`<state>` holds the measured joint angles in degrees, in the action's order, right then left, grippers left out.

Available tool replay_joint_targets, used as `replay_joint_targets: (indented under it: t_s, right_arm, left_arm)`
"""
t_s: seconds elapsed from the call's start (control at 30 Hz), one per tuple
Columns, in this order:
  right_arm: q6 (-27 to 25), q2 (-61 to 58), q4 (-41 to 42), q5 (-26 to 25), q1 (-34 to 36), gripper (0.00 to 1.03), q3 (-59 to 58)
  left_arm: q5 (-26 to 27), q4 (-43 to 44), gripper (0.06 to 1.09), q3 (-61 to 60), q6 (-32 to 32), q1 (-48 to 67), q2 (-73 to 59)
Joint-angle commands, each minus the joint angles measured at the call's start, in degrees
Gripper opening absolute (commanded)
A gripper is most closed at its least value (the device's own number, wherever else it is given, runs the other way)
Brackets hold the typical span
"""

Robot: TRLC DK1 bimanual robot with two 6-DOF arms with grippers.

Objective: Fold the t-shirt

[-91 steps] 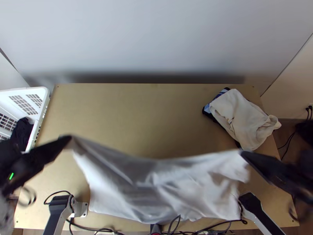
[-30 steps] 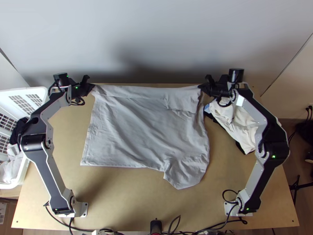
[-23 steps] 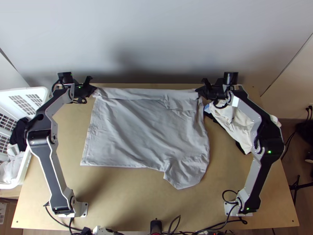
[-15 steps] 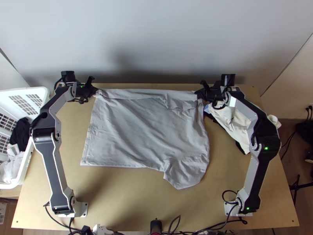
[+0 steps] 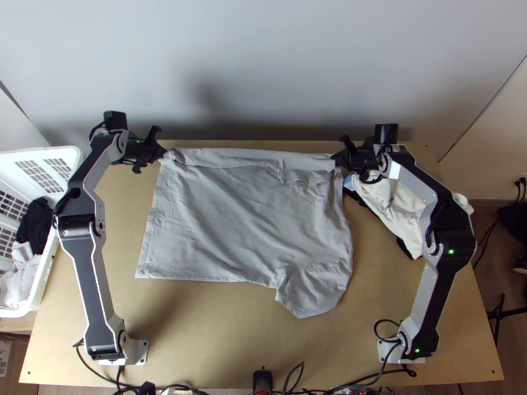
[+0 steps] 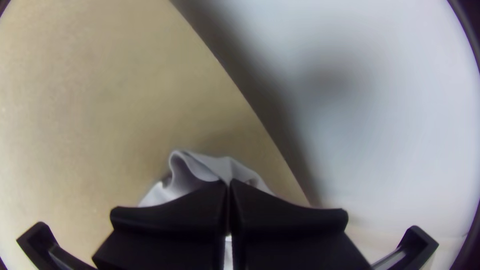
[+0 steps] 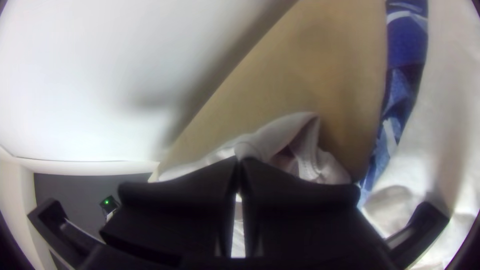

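Observation:
In the top view the light grey t-shirt (image 5: 244, 217) lies spread on the table, its far edge raised in a loose strip between the grippers and one part jutting out toward the near right. My left gripper (image 5: 162, 155) is shut on the far left corner, my right gripper (image 5: 336, 159) on the far right corner. The left wrist view has the left gripper (image 6: 228, 184) closed on a small ruffle of grey cloth (image 6: 182, 172). In the right wrist view the right gripper (image 7: 240, 162) pinches the fabric (image 7: 285, 132), with a hem bunched beside it.
Off-white cloth (image 5: 395, 204) lies over a blue patterned garment (image 5: 350, 184) at the far right, partly under the right arm. A white basket (image 5: 49, 263) with dark and light cloths stands at the left edge. A pale wall (image 5: 263, 66) rises behind the table (image 5: 217, 336).
Both grippers swung the shirt from the near side to the far edge, laying it out on the table. They then shifted slightly inward, and the far strip slackened.

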<state>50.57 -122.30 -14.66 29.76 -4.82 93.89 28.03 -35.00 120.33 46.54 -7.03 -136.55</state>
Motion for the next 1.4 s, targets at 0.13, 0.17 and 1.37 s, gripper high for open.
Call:
replay_joint_targets:
  t_s: [0.13, 0.17, 1.37]
  right_arm:
    - [-2.75, 2.51, -16.11, -0.05, -0.37, 0.03, 5.43]
    - [-3.37, 2.59, -17.95, -0.05, -0.54, 0.03, 6.13]
    - [-17.43, 12.96, -47.84, -9.63, -3.88, 0.03, -2.13]
  left_arm:
    - [1.24, -20.54, 0.09, 7.28, -7.87, 1.58, 1.99]
    - [1.24, -21.42, 0.09, 7.28, -8.22, 1.58, 2.25]
    - [3.52, -36.80, 0.09, -0.71, -36.17, -7.47, 4.54]
